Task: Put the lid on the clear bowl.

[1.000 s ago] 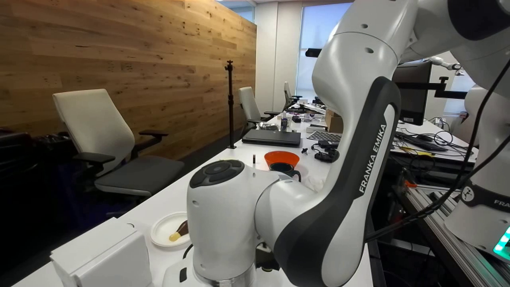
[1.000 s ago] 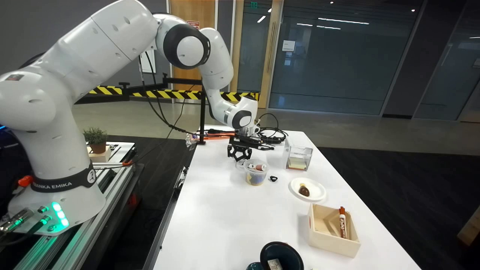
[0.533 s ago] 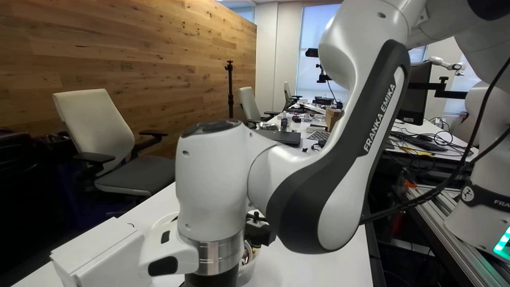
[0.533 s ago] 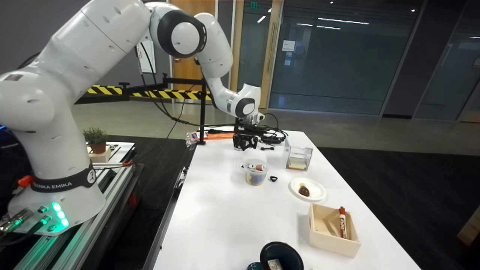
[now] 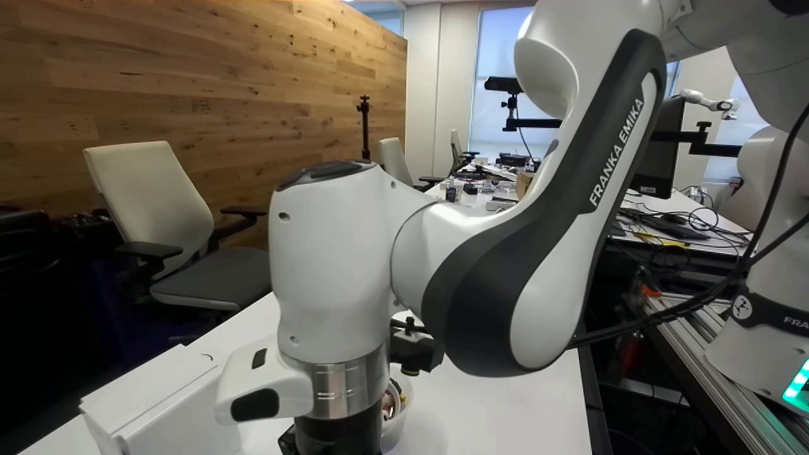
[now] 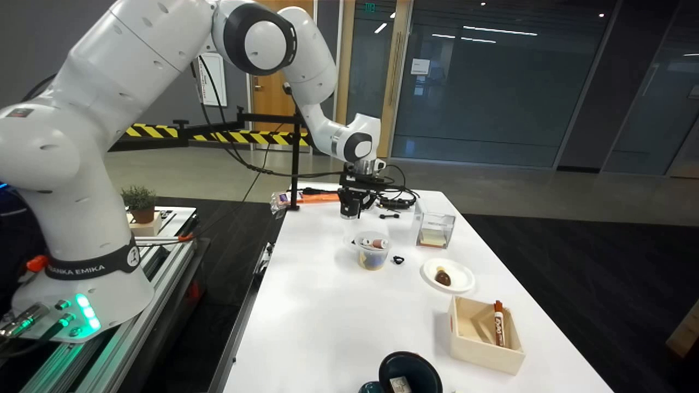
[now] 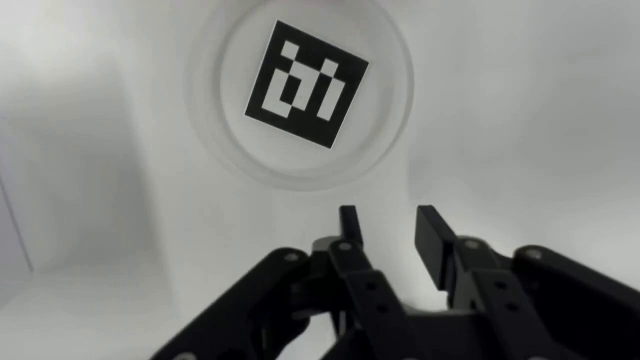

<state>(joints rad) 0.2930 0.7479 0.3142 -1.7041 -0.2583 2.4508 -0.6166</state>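
The lid (image 7: 307, 95), round and pale with a black-and-white square pattern, lies flat ahead of my gripper in the wrist view; its top edge is cut off. My gripper (image 7: 388, 212) is partly open and empty, its fingertips apart from the lid. In an exterior view the gripper (image 6: 363, 210) hangs over the table behind the clear bowl (image 6: 371, 257). Small things show inside the bowl. A faint see-through rim (image 6: 348, 240) beside the bowl looks like the lid. The bowl (image 5: 398, 422) also shows partly behind the wrist, where the fingers are hidden or out of view.
In an exterior view a clear box (image 6: 435, 232), a white plate (image 6: 466, 279) with a brown item, a wooden box (image 6: 483, 352) with a marker and a dark mug (image 6: 409, 365) stand nearby. Small black item (image 6: 398, 260) lies beside the bowl. A white box (image 5: 164, 404) stands in the foreground.
The gripper was low beside the bowl over the faint rim. It has risen almost straight up. The bowl, hidden earlier in an exterior view, now shows partly.
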